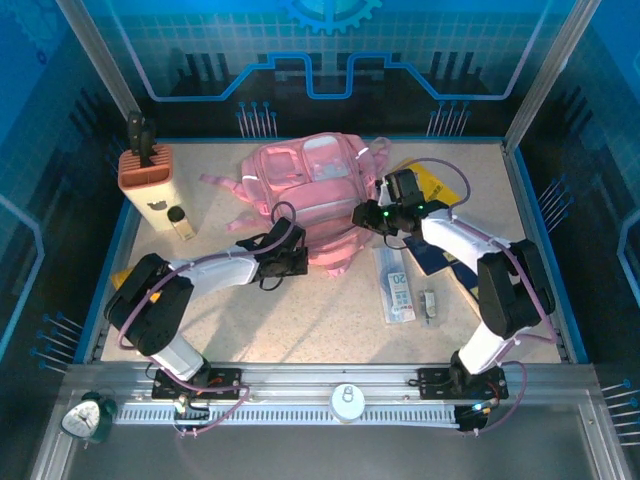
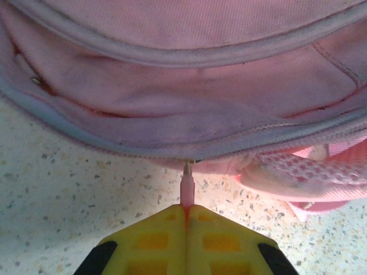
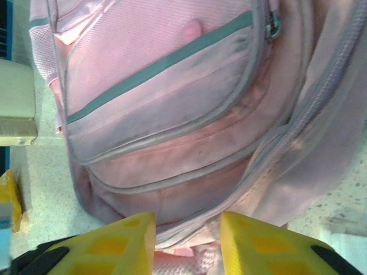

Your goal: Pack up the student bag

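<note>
The pink student bag lies flat at the back middle of the table. My left gripper sits at its near left edge, and in the left wrist view it is shut on a pink zipper pull that hangs from the bag's zipper line. My right gripper is at the bag's right side. In the right wrist view it stands open, its yellow fingers straddling the bag's zippered edge and a pink strap below it.
A tan knife block and a small dark-capped bottle stand at the back left. A clear ruler packet, a small item, and a yellow packet and dark-blue books lie right of the bag. Blue walls ring the table.
</note>
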You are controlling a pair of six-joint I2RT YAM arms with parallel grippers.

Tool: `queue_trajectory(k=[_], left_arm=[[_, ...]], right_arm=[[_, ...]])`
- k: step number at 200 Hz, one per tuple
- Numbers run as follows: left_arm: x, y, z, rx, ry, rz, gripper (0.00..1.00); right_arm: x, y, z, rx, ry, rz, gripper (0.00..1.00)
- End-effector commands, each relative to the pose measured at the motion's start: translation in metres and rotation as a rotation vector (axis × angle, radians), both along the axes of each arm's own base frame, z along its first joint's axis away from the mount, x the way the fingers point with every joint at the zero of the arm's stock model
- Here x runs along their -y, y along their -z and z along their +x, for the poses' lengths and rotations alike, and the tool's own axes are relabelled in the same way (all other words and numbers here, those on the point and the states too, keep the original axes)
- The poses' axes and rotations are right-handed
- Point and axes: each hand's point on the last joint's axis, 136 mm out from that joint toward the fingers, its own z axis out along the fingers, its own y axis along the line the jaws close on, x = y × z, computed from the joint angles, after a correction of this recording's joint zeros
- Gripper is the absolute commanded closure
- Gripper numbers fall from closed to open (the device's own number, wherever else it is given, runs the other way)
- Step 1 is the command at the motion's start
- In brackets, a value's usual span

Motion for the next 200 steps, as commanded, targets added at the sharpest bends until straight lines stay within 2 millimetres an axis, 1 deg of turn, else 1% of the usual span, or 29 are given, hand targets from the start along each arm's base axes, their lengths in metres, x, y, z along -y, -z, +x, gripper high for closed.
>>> queue_trajectory(k=[1, 24, 43, 55, 85, 104, 120, 132, 137, 147, 168, 179, 185, 191, 200], left_arm=[[0.001, 0.000, 0.012, 0.034, 0.016, 0.018, 0.90], [-0.003, 0.001, 0.017, 0.060, 0.013, 0.051, 0.87], [-0.001, 0.002, 0.021, 0.074, 0.027, 0.052, 0.84], [0.000, 0.004, 0.023, 0.081, 0.039, 0.056, 0.81], [0.004, 0.004, 0.031, 0.107, 0.066, 0.075, 0.79], [0.001, 0.003, 0.035, 0.120, 0.068, 0.103, 0.78], [-0.003, 0.000, 0.037, 0.133, 0.062, 0.119, 0.81], [-0.004, -0.004, 0.035, 0.135, 0.062, 0.115, 0.81], [-0.004, -0.007, 0.033, 0.134, 0.066, 0.108, 0.84], [-0.002, -0.016, 0.029, 0.151, 0.078, 0.081, 0.88], [-0.004, -0.031, 0.024, 0.189, 0.096, 0.044, 0.88], [-0.004, -0.034, 0.022, 0.180, 0.113, 0.033, 0.96], [-0.005, -0.036, 0.020, 0.176, 0.119, 0.034, 0.98], [-0.006, -0.037, 0.019, 0.171, 0.124, 0.032, 0.98], [-0.007, -0.039, 0.016, 0.162, 0.136, 0.033, 0.94]], right_arm=[[-0.008, -0.002, -0.018, -0.009, -0.031, -0.017, 0.62], [-0.017, -0.006, -0.025, -0.001, -0.052, -0.026, 0.59], [-0.021, -0.006, -0.027, -0.003, -0.055, -0.026, 0.58], [-0.025, -0.004, -0.029, -0.007, -0.060, -0.028, 0.57], [-0.035, 0.007, -0.036, -0.030, -0.058, -0.038, 0.54], [-0.043, 0.014, -0.041, -0.055, -0.053, -0.037, 0.52], [-0.047, 0.018, -0.042, -0.059, -0.047, -0.040, 0.50], [-0.045, 0.020, -0.042, -0.066, -0.033, -0.042, 0.49], [-0.044, 0.020, -0.042, -0.066, -0.024, -0.044, 0.49], [-0.043, 0.021, -0.043, -0.067, -0.008, -0.043, 0.47], [-0.044, 0.020, -0.045, -0.067, 0.018, -0.049, 0.44], [-0.044, 0.019, -0.046, -0.064, 0.028, -0.053, 0.43], [-0.044, 0.017, -0.046, -0.057, 0.034, -0.056, 0.42], [-0.044, 0.017, -0.046, -0.053, 0.041, -0.061, 0.41], [-0.042, 0.016, -0.045, -0.052, 0.059, -0.066, 0.41]])
